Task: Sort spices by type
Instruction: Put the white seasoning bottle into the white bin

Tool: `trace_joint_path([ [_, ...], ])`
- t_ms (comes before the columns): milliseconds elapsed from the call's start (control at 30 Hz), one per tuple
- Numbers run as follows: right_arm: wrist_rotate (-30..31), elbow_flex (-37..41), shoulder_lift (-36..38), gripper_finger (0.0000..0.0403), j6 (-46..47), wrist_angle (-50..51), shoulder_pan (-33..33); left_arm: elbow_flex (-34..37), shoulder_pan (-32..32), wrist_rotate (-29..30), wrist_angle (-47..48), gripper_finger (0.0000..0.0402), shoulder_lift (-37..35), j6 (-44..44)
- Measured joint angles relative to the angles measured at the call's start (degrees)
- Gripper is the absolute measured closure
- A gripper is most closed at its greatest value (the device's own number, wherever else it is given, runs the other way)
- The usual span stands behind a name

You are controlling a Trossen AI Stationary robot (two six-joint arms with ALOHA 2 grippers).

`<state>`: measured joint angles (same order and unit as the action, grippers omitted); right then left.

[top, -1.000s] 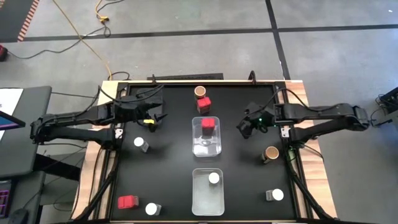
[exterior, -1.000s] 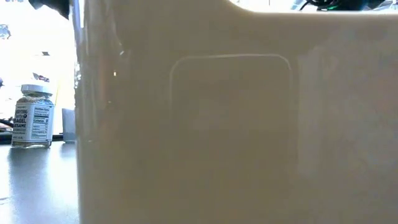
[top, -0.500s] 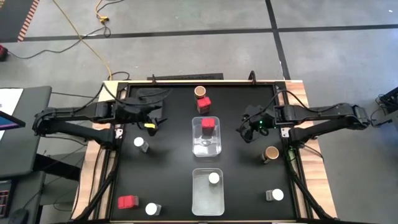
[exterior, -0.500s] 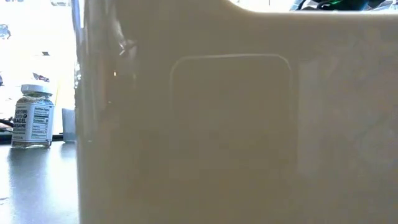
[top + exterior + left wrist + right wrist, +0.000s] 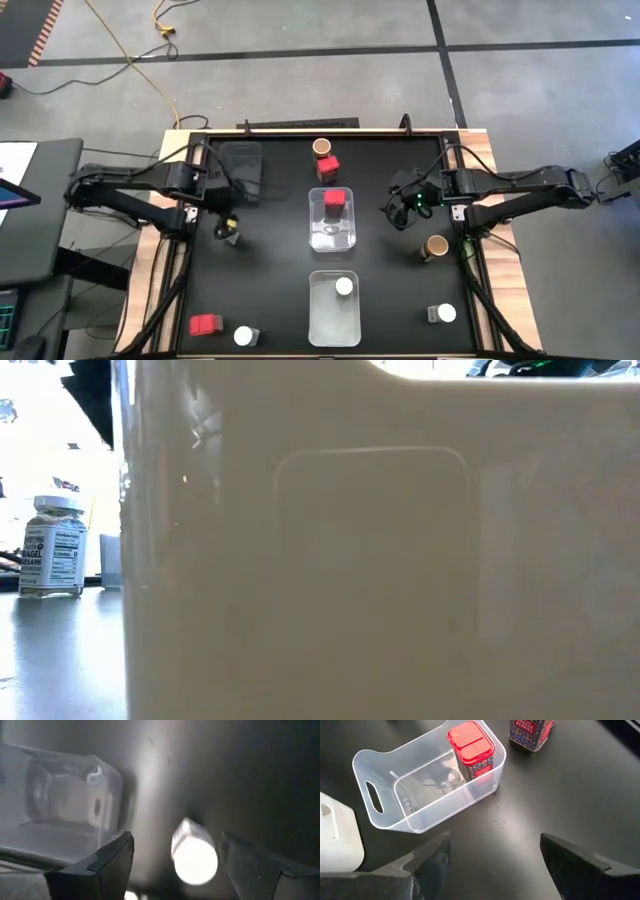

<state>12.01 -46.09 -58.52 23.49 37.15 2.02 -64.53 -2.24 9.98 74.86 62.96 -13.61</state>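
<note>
Left end effector (image 5: pixel 175 865) over white-lidded jar (image 5: pixel 195 852).
Fingers spread wide, high above the jar, not touching; right end effector (image 5: pixel 492 865) open, empty.

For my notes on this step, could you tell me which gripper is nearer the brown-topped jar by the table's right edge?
The right. The right gripper hangs open, up and left of the brown-topped jar; the left gripper is across the table.
</note>
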Motion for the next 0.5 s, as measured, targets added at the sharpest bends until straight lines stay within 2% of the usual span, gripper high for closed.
trace_joint_path([
  [167, 0.0, 0.0, 0.0, 0.0074, 0.0, 0.0, 0.0, 0.0, -2.3, -2.7, 4.6, 0.012, 2.4, 8.3],
  [333, 0.1, 0.0, 0.0, 0.0074, 0.0, -0.1, 0.0, 1.2, -3.5, -4.3, 5.3, 0.012, 3.8, 17.3],
  [500, 0.1, 0.0, 0.0, 0.0074, 0.0, -0.1, 0.0, 5.2, -3.7, -6.5, 4.9, 0.012, 3.8, 18.6],
])
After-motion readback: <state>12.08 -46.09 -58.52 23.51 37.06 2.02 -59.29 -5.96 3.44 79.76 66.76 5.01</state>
